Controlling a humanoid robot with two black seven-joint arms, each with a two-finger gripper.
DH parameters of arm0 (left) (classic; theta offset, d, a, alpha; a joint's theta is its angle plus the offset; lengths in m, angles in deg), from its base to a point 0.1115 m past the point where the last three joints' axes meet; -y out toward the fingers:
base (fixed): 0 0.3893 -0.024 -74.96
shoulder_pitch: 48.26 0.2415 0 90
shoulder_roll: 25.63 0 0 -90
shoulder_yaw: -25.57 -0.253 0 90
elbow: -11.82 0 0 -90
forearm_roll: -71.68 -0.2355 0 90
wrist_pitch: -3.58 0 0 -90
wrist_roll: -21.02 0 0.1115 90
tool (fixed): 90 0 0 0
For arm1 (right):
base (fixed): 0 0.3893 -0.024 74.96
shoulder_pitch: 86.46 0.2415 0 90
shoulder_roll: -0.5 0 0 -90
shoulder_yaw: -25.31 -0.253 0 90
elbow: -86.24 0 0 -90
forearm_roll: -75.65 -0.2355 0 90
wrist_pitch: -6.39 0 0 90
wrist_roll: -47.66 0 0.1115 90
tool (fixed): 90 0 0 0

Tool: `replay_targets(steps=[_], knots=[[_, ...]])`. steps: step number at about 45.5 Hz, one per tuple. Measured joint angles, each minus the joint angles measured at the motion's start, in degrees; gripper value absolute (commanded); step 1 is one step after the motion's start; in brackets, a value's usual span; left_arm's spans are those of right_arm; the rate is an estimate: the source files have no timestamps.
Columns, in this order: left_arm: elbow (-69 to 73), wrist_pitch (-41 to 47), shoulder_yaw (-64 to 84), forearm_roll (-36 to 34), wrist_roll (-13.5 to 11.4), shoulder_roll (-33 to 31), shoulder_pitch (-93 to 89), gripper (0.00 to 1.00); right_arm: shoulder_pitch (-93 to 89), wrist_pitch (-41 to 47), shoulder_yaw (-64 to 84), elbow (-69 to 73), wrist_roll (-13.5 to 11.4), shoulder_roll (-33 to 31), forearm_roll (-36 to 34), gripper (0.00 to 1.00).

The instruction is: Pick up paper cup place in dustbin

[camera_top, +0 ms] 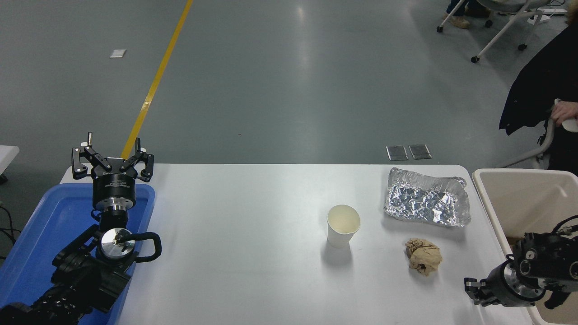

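Your paper cup (343, 225) stands upright mid-table, at ten o'clock from the right gripper (472, 289) — whose finger state I can't tell. It looks light and crushable — pinch gently across the wall below the rim. Left gripper (113, 155), at nine o'clock, parked, spread wide.

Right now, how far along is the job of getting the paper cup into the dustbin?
Nothing looks done yet. The paper cup stands upright on the table, untouched. The right gripper sits low at the table's right edge, beside the dustbin. The left gripper is parked, open, over the blue tray. Reaching, grasping, carrying and dropping all remain.
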Motion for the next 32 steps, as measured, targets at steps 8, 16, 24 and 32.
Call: replay_targets(steps=[8, 16, 24, 32], knots=[[0.00, 0.00, 0.00, 0.00, 0.00, 0.03, 0.00, 0.99, 3.47, 0.74, 0.00, 0.82, -0.02, -0.26, -0.40, 0.99], [0.00, 0.00, 0.00, 0.00, 0.00, 0.02, 0.00, 0.99, 9.02, 2.61, 0.62, 1.92, -0.08, -1.17, -1.10, 1.00], [0.00, 0.00, 0.00, 0.00, 0.00, 0.02, 0.00, 0.99, 17.07, 5.92, 2.89, 4.36, -0.08, -2.61, -2.31, 1.00], [0.00, -0.02, 0.00, -0.01, 0.00, 0.08, 0.00, 0.99, 28.65, 9.85, 8.14, 8.13, -0.07, -3.99, -3.95, 1.00]])
